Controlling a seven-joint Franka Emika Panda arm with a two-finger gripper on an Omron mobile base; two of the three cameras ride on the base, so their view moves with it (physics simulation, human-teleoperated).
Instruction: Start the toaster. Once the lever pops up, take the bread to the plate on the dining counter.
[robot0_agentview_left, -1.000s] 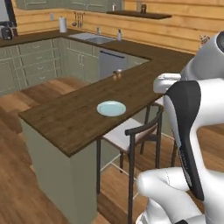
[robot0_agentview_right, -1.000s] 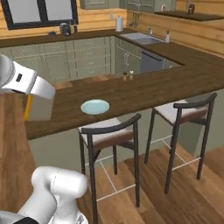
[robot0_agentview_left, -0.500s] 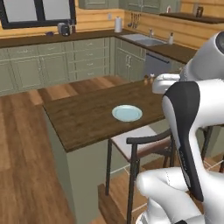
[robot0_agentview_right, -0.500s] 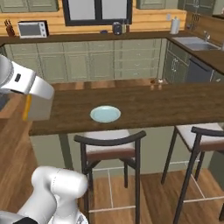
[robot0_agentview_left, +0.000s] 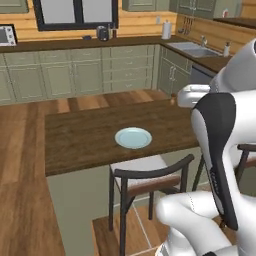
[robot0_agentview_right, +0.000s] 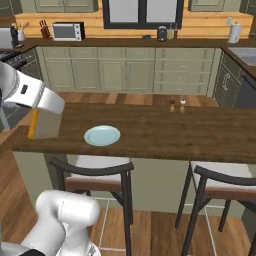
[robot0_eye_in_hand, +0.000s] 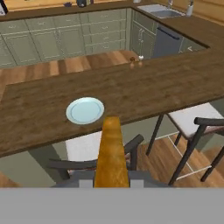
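The jaws are closed on the bread (robot0_eye_in_hand: 112, 151), which sticks up on its edge in the hand view. In the right base view, the bread (robot0_agentview_right: 33, 124) is held up in front of the table's (robot0_agentview_right: 200, 135) left part. The plate (robot0_agentview_right: 102, 135) sits flat on the table, bare, near the bread but apart. Two stools (robot0_agentview_right: 95, 172) stand by the table.

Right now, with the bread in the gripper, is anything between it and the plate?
Nothing visible blocks it. The bread, held edge-on by the gripper, sits short of the counter; the plate lies bare just beyond the near edge. The two small shakers stand far off, and the stools are below.
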